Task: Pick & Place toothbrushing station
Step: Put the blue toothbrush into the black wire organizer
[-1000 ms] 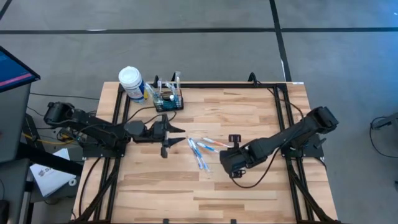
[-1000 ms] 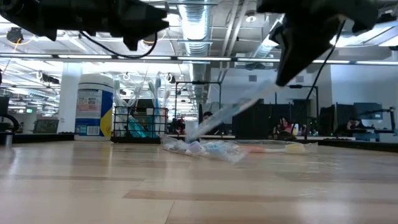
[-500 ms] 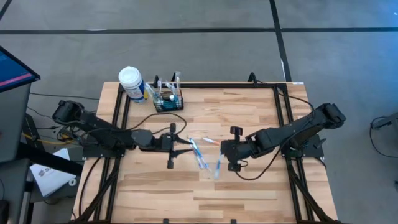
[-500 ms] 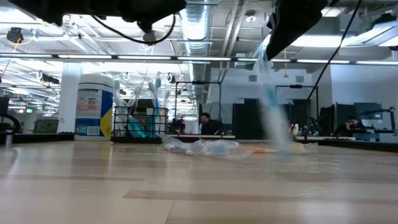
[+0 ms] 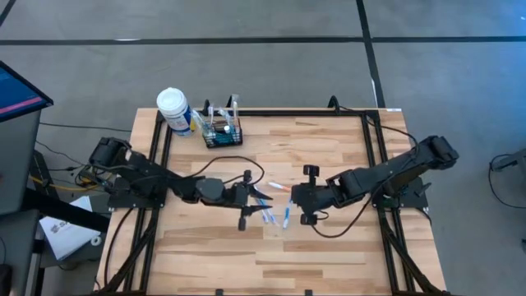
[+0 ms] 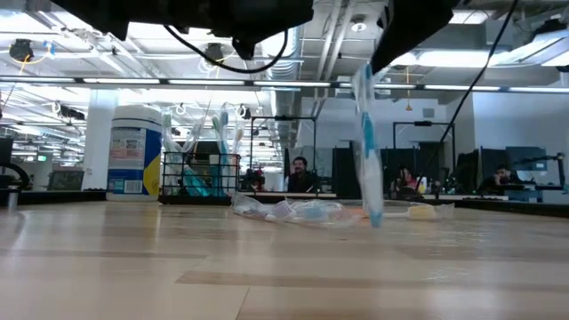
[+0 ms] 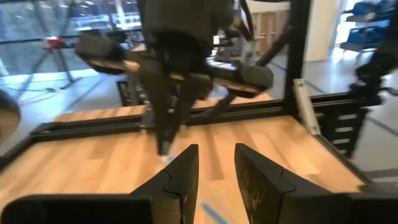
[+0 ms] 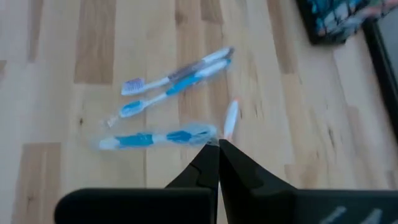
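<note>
— Dangling from the right hand (image 5: 294,203), is that a toothbrush?

— Yes. The right hand is clenching one end of a wrapped toothbrush (image 6: 366,147), and the brush is hanging nearly upright over the middle of the table (image 5: 329,255), its lower tip just above the wood. From the wrist you can see the two fingers (image 8: 211,163) pressing together with no gap.

— And the left hand (image 5: 260,198)?

— It is hovering just beside the right one, over the loose toothbrushes (image 8: 174,81) that are lying on the table. Its fingers (image 7: 183,177) are standing apart with bare wood showing between them, so it is grasping nothing.

— Where is the caddy (image 5: 223,132) sitting?

— At the far edge of the table, on the left arm's side, well apart from both hands. It is standing upright with a few brushes poking up out of it.

— What is that white thing next to it?

— A bottle (image 5: 173,109) with a white cap and a blue label, standing just beside the caddy, on the side away from the table's middle.
</note>
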